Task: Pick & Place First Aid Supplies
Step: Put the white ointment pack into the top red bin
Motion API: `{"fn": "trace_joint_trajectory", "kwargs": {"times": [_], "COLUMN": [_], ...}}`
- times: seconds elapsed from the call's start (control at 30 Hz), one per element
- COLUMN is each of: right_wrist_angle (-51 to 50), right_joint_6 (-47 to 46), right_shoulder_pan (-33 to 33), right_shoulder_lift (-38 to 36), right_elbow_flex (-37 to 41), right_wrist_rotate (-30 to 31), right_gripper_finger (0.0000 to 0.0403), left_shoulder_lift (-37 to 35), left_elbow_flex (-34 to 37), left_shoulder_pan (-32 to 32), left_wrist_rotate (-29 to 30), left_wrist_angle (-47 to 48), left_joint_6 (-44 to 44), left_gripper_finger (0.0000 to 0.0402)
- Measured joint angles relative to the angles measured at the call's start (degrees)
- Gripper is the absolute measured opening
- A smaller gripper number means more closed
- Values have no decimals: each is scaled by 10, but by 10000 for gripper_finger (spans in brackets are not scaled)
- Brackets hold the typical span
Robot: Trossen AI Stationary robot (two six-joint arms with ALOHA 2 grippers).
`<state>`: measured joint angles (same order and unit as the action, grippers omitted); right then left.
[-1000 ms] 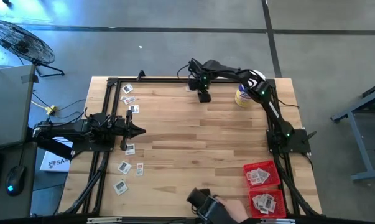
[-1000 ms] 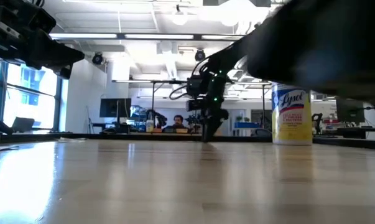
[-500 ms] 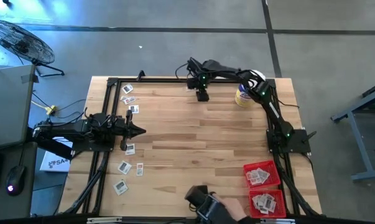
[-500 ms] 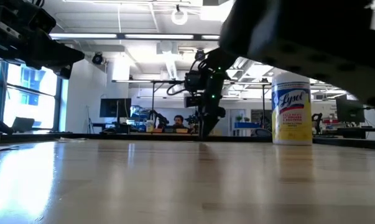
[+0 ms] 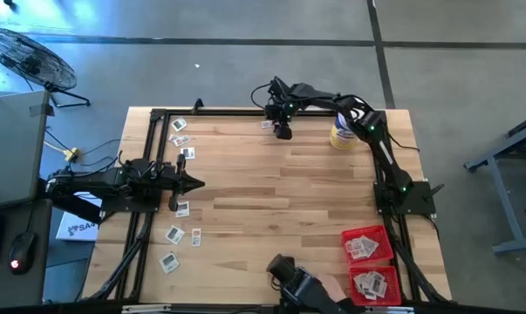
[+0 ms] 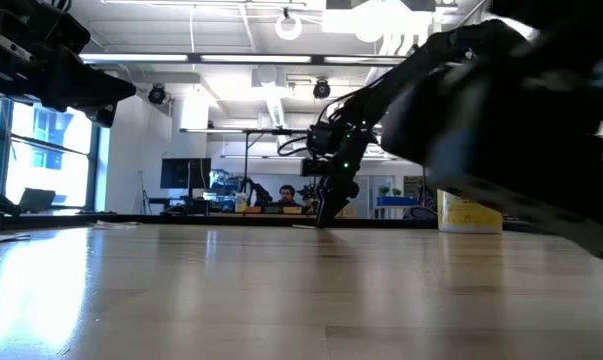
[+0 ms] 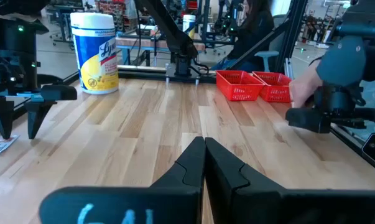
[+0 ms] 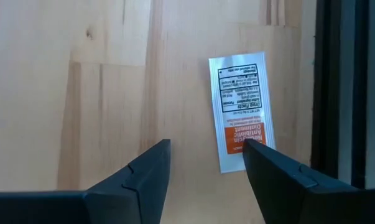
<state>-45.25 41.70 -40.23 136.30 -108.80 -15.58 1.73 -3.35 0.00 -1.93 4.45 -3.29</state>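
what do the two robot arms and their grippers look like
Both arms are dark, near black, built of slim jointed links with small green lights glowing at some joints and black cables alongside. The left gripper has two matte black wedge-shaped fingers, and pale blue handwritten marks show on the body behind them. The right gripper has the same dark angular fingers with stepped inner edges.

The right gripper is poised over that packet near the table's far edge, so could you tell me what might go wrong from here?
1. The packet lies flat on the wood, off-centre under the open right gripper, near one finger; closing may only nudge it.
2. It sits right beside the black frame rail, which that finger might strike.
3. A person's hand reaches in by the red trays.
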Motion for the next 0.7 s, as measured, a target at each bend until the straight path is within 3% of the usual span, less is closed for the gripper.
{"fn": "trace_joint_trajectory", "kwargs": {"times": [0.23, 0.5, 0.6, 0.7], "right_wrist_angle": [-118, -207, -207, -239], "right_joint_6": [7, 3, -17, 3], "right_shoulder_pan": [23, 101, 127, 139], "right_shoulder_lift": [-4, -3, -3, -2], "right_elbow_flex": [-1, 0, 6, 8], "right_wrist_rotate": [29, 37, 122, 156], "right_gripper_finger": [197, 197, 195, 189], "left_shoulder_lift": [0, 0, 0, 0], "left_elbow_flex": [0, 0, 0, 0], "left_shoulder_pan": [0, 0, 0, 0], "left_wrist_rotate": [0, 0, 0, 0], "left_wrist_angle": [0, 0, 0, 0], "left_joint_6": [0, 0, 0, 0], "left_gripper_finger": [1, 1, 1, 1]}}
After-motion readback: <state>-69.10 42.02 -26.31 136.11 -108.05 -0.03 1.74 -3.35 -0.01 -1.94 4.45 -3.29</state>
